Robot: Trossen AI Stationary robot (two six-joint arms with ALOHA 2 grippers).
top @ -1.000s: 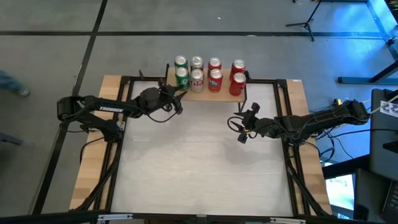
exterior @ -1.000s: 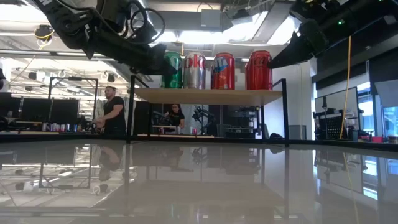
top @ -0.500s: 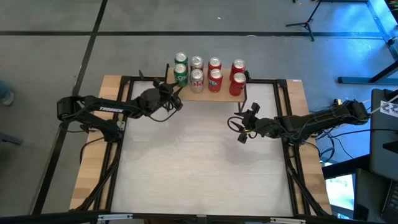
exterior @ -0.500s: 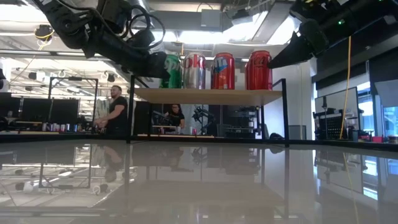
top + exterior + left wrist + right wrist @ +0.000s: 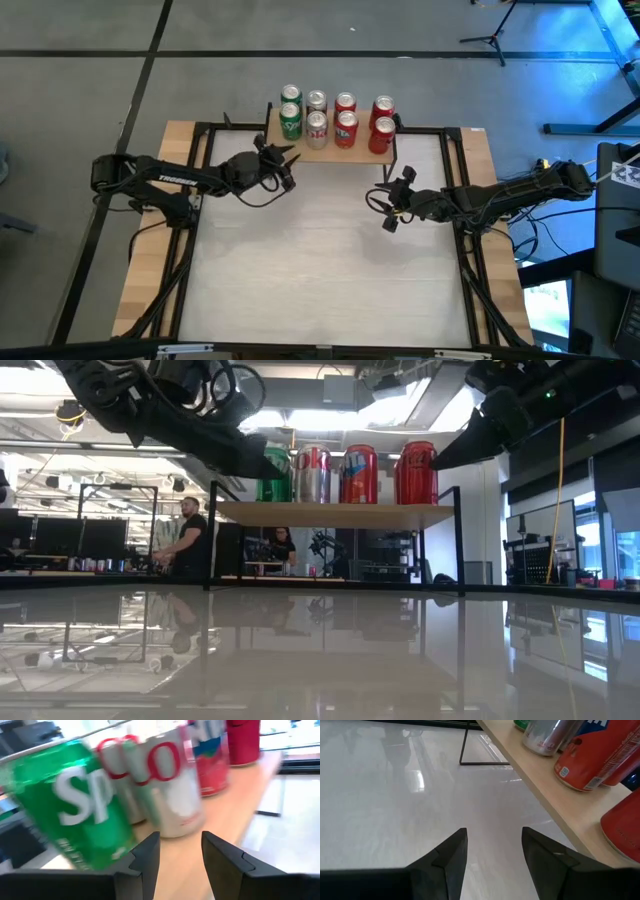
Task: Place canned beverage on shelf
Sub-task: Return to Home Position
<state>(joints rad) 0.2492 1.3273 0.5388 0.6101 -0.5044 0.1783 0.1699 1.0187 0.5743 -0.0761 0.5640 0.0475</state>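
Observation:
The shelf (image 5: pixel 325 152), a light wood top on thin black legs (image 5: pixel 330 514), stands at the table's far edge. Several cans stand on it in two rows: green, silver and red. The front-left can is green (image 5: pixel 291 123) and fills the left part of the left wrist view (image 5: pixel 75 805). My left gripper (image 5: pixel 284 165) is open and empty, just in front of the shelf's left end, at the height of its top; its fingers (image 5: pixel 180 842) point at the cans. My right gripper (image 5: pixel 390 205) is open and empty above the table, near the shelf's right end (image 5: pixel 495 832).
The shelf's thin black legs (image 5: pixel 212 535) stand on the glossy white table top (image 5: pixel 320 270), which has a black frame (image 5: pixel 190 260). The wide middle and near part of the table holds no objects. People stand in the room beyond (image 5: pixel 190 540).
My left gripper has drawn back a little from the green can on the shelf's left end, toward the table's near edge. The two green cans have moved back a little; the other cans stand as before.

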